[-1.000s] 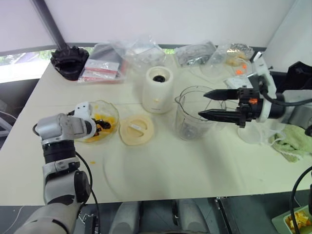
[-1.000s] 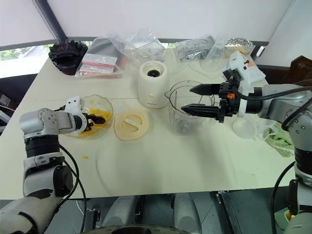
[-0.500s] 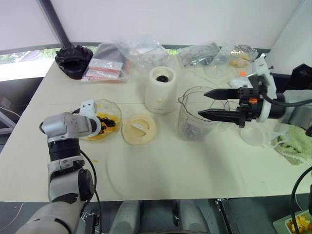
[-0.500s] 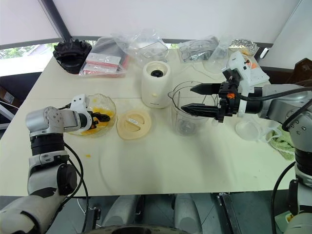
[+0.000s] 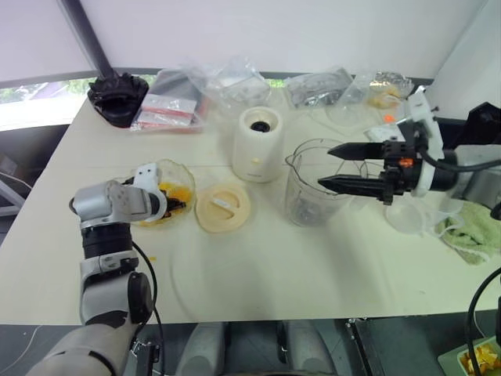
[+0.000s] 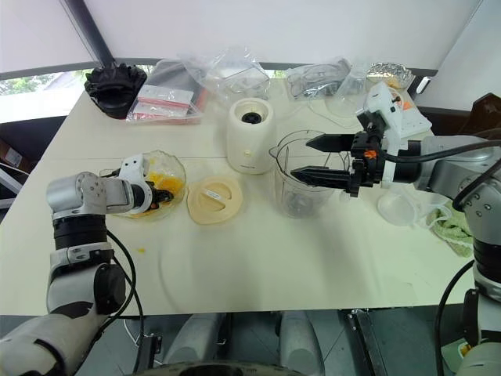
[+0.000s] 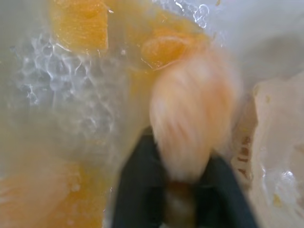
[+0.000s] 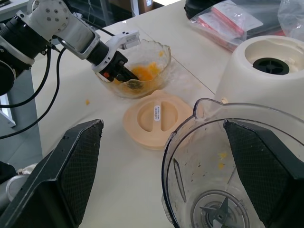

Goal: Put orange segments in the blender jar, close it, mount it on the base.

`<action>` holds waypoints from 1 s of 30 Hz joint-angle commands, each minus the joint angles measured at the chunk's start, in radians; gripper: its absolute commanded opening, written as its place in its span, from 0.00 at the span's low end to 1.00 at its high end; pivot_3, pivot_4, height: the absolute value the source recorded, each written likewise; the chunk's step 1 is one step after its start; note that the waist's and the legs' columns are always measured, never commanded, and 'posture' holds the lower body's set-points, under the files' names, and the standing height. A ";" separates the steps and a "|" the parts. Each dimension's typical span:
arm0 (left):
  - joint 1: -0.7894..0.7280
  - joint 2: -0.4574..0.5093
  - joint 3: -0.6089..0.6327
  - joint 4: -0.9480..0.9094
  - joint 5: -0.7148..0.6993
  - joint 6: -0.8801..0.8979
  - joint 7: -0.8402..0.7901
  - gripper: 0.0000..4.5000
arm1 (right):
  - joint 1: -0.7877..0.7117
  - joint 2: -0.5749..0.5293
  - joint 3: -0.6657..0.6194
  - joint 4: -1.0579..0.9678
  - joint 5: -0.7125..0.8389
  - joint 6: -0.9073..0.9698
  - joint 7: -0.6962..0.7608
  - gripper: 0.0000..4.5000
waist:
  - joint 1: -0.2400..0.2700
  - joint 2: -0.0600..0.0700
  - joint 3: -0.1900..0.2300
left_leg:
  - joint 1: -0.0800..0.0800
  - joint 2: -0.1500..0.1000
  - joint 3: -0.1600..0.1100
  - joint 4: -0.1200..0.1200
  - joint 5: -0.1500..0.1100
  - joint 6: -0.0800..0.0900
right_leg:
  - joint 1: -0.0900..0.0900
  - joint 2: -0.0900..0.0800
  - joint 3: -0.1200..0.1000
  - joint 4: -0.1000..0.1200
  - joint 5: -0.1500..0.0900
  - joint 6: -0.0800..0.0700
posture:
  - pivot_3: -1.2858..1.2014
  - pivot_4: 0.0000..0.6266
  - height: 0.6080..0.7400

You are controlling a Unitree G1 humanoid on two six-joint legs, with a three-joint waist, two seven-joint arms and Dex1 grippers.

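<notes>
Inside the shallow glass bowl (image 5: 168,202), left pincer (image 5: 177,206) clamped on one wet, pale orange segment (image 7: 192,126), dark fingers (image 7: 135,187) pinching its lower end. More orange segments (image 7: 78,26) lying glossy around it on the rippled clear glass, juice pooled beneath. Just beside the left pincer, past the bowl's scalloped rim, flat round cream lid (image 5: 222,207) on the counter (image 5: 258,274); beyond the lid, squat cream base (image 5: 257,145) with dark socket on top, standing clear of both.

Right pincer (image 5: 335,166) held above the counter, two tapered black fingers (image 8: 57,178) spread wide and level, tips at the rim of the blender jar (image 5: 313,184). Jar upright and uncovered directly ahead of those fingers, clear plastic, metal blade (image 8: 221,211) at its bottom, a few orange specks on the wall. Broad bare counter on the near side of both pincers; crumpled clear bags (image 5: 235,82) and a black ridged round object (image 5: 117,95) crowding the far edge.
</notes>
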 commanded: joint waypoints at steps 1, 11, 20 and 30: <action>-0.009 0.000 -0.015 0.000 -0.008 -0.002 -0.007 0.01 | -0.003 -0.006 -0.035 -0.025 0.001 -0.013 -0.004 0.95 | 0.001 0.000 0.000 | 0.000 0.000 0.000 0.000 0.000 0.000 | 0.000 0.000 0.000 0.000 0.000 0.000 | 0.52 0.24 1.00; 0.021 0.027 -0.033 -0.104 -0.021 -0.038 -0.032 0.01 | -0.001 -0.009 -0.036 -0.024 0.000 -0.015 -0.004 0.95 | -0.001 0.000 0.000 | 0.000 0.000 0.000 0.000 0.000 0.000 | 0.000 0.000 0.000 0.000 0.000 0.000 | 0.52 0.24 1.00; 0.138 -0.013 0.246 -0.411 -0.173 -0.039 -0.070 0.01 | 0.012 0.007 -0.037 -0.029 -0.009 -0.027 -0.016 0.95 | -0.004 0.000 0.000 | -0.001 0.001 -0.001 0.000 0.000 0.000 | -0.001 0.000 0.000 -0.001 0.000 0.000 | 0.52 0.24 1.00; 0.097 -0.103 0.381 -0.595 -0.360 -0.079 -0.072 0.01 | 0.052 0.032 -0.068 -0.059 0.002 -0.035 -0.056 0.95 | 0.000 -0.001 0.000 | -0.002 0.000 0.000 0.003 0.000 0.000 | 0.002 0.000 0.000 -0.003 0.000 -0.001 | 0.52 0.24 1.00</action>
